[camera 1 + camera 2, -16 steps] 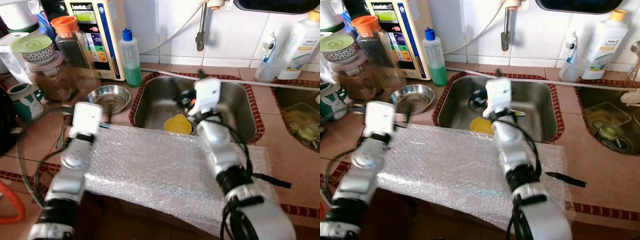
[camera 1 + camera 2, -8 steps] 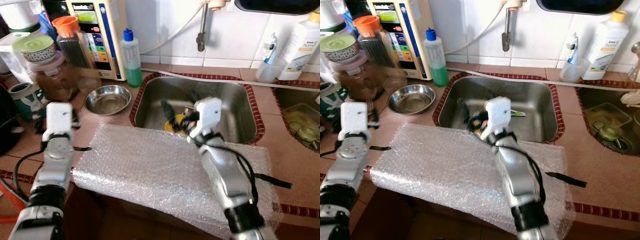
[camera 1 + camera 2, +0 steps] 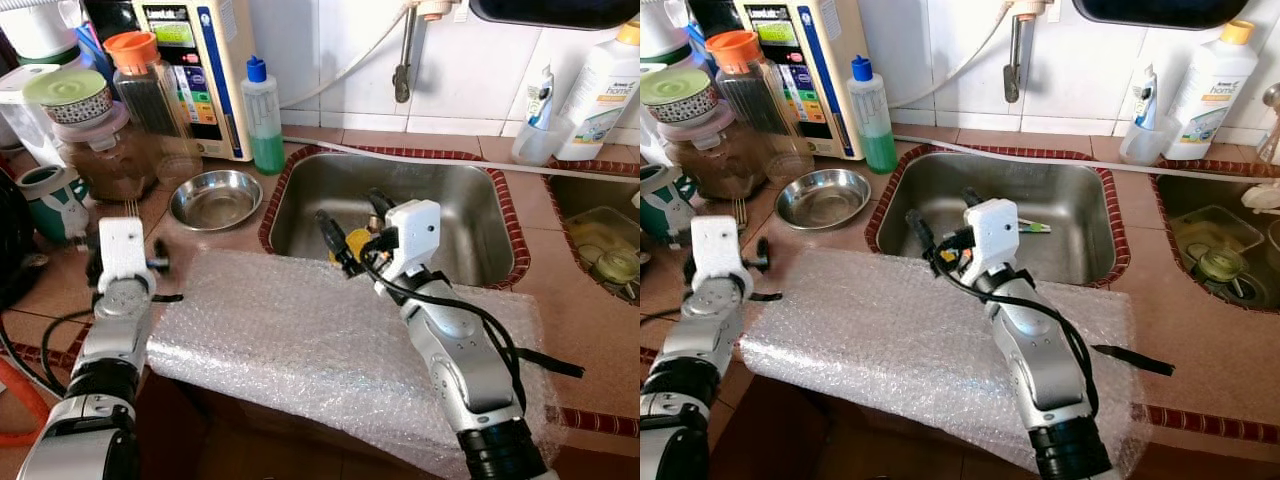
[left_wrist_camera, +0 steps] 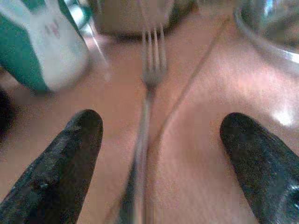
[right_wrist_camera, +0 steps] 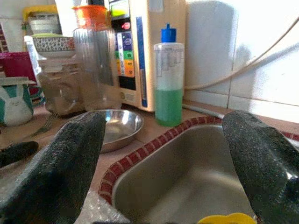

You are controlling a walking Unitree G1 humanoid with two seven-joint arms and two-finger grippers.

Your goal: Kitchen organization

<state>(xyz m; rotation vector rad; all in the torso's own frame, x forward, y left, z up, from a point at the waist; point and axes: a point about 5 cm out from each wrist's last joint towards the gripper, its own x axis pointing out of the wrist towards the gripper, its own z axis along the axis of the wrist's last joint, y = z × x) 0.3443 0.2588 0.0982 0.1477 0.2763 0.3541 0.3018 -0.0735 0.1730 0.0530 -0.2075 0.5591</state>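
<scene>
Lying in sink [image 3: 470,215]: yellow item [image 3: 357,243]; steel bowl [image 3: 215,197] on counter empty.

The left gripper [image 4: 159,158] is reaching forward with fingers wide apart, and the right gripper [image 3: 352,222] is doing likewise.

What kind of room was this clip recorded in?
Most likely a home kitchen. A stainless steel sink basin is set into a terracotta-tiled counter below a wall tap, with a green dish-soap bottle, a small steel bowl and storage jars beside it.
</scene>
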